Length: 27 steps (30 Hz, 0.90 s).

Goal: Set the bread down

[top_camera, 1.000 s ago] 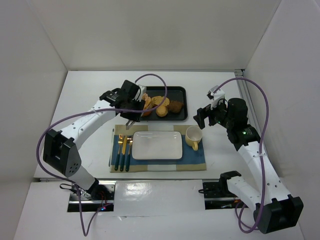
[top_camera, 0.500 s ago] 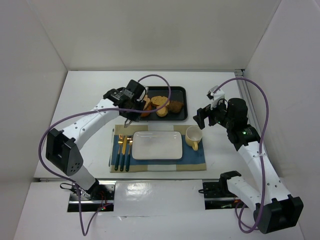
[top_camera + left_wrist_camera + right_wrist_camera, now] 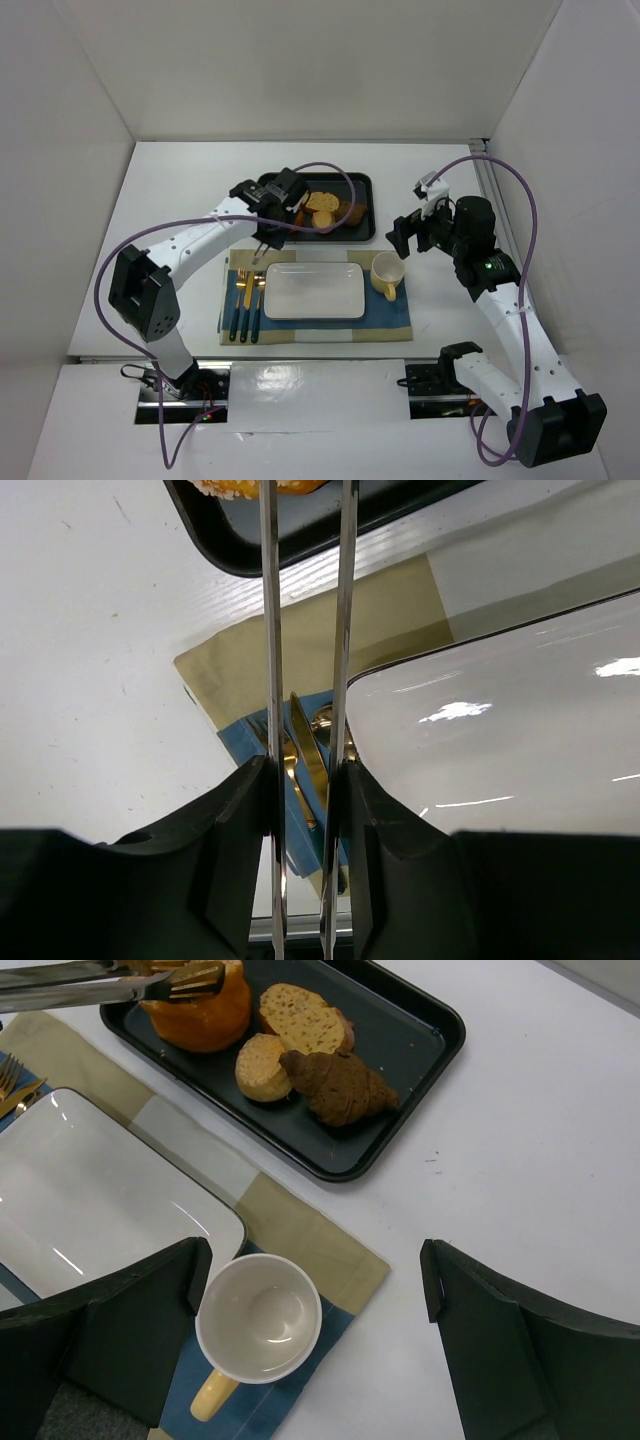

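Note:
The bread (image 3: 195, 1012), a large orange-golden bun, sits in the left end of the black tray (image 3: 405, 1035); its edge shows in the left wrist view (image 3: 262, 486) and it is partly hidden in the top view (image 3: 298, 213). My left gripper (image 3: 272, 222) (image 3: 305, 775) is shut on metal tongs (image 3: 268, 630). The tongs' tips (image 3: 190, 980) rest at the bun's top; whether they grip it I cannot tell. My right gripper (image 3: 410, 235) (image 3: 315, 1260) is open and empty, hovering over the cup.
The tray also holds two tan slices (image 3: 298, 1018) and a dark brown chunk (image 3: 340, 1087). A white rectangular plate (image 3: 314, 290) lies on a blue-and-tan placemat (image 3: 385, 310), with gold cutlery (image 3: 245, 295) to its left and a white, yellow-handled cup (image 3: 387, 272) to its right.
My left arm has swung right and slightly back over the tray, bringing the tongs' tips to the bun. The right arm has not moved.

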Tool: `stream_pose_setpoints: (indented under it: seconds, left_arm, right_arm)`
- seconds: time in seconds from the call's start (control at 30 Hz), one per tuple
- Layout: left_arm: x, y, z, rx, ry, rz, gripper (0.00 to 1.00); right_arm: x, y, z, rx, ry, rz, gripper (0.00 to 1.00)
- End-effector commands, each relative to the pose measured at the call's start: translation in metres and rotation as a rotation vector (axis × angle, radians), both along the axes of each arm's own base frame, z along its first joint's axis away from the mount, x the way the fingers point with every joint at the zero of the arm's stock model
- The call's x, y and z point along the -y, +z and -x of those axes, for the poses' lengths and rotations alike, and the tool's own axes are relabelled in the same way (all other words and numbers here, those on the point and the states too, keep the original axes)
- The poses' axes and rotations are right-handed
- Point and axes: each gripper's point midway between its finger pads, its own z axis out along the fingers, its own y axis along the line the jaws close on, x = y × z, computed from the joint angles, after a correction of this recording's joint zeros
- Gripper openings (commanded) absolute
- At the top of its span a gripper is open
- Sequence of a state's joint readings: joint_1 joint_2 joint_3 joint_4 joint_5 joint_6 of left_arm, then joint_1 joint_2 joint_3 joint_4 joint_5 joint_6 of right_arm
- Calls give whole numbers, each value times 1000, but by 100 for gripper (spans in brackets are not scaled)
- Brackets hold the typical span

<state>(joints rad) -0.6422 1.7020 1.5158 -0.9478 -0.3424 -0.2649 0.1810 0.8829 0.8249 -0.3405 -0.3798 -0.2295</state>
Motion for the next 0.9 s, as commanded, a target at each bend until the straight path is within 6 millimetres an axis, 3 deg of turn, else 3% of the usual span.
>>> stream_pose_setpoints:
  seconds: [0.0, 0.17, 0.3, 0.57, 0.67, 0.87]
  left_arm:
    - [-1, 18, -4, 52, 11, 14, 0]
    - [5, 43, -5, 122, 10, 100, 0]
    - [10, 84, -7, 222, 9, 225, 0]
    - [3, 116, -6, 311, 20, 296, 0]
    - [-2, 117, -5, 313, 29, 296, 0]
    - [-1, 136, 14, 311, -3, 369, 0]
  right_arm:
    - [-3, 0, 4, 3, 21, 2, 99]
    - [-3, 0, 4, 3, 21, 2, 99]
    - [-3, 0, 4, 3, 21, 2, 99]
    - [-3, 0, 4, 3, 21, 2, 99]
    - [-3, 0, 4, 3, 21, 2, 99]
    - [-2, 0, 3, 4, 13, 6, 99]
